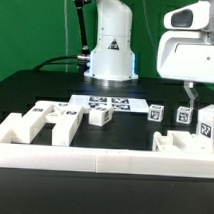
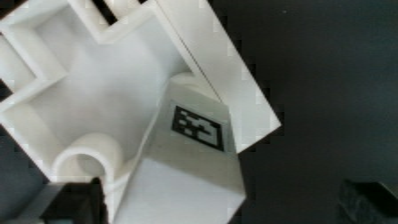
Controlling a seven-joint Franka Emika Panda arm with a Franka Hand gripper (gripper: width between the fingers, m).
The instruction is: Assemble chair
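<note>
1. Chair (image 1: 55, 118): small chunky white plastic tagged pcs, loose on black counter (image 1: 134, 128), 9–4 o'clock in ext. view.
2. Tool (image 1: 191, 104) at 3 o'clock: jaws wide, holding nothing, over one tagged block (image 2: 143, 110).

Marker board (image 1: 108, 102) on black table (image 1: 30, 92)

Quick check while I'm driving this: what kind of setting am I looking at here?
Most likely a robotics lab test bench: a black table edged by a low white border wall, a green backdrop behind the robot base, and tagged chair parts beside a marker board.
</note>
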